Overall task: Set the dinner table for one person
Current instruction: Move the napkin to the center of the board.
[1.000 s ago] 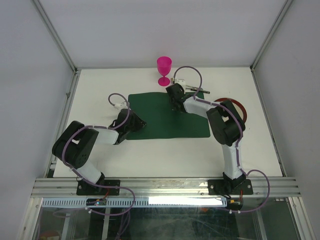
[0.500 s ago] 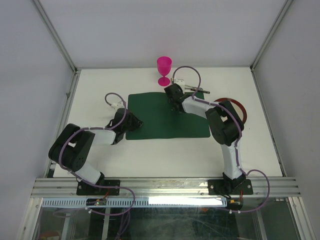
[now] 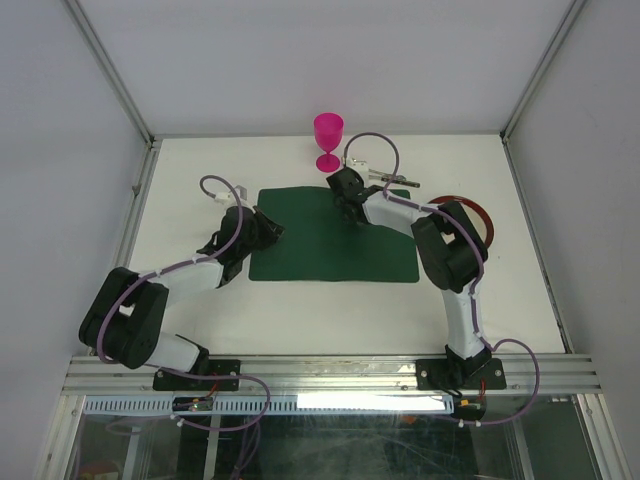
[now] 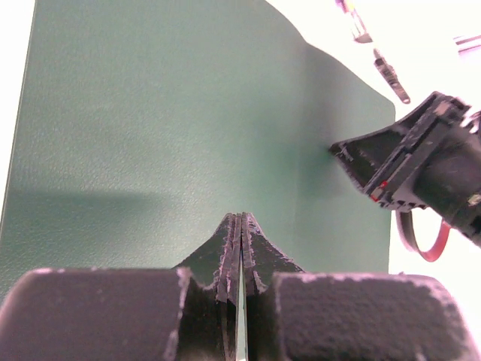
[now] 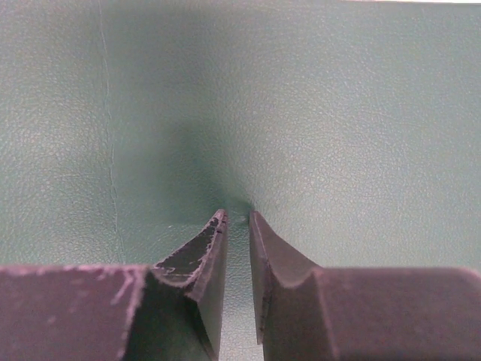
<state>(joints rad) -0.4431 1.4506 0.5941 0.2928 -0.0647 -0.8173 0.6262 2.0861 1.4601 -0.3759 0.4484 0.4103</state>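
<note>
The dinner table is a white top with a dark green placemat lying flat at its middle. My left gripper is at the mat's left edge and is shut on nothing, above it. In the left wrist view a thin sliver of the placemat shows between the closed left gripper. My right gripper stands on the mat near its far edge. In the right wrist view its tips rest on the placemat, which dimples there, and the right gripper is open by a narrow gap.
A pink goblet stands beyond the mat's far edge. Metal cutlery lies to the goblet's right. A red plate lies at the right, partly hidden by the right arm. Aluminium rails edge the table.
My left arm has risen higher above the mat. The right jaws have parted slightly.
</note>
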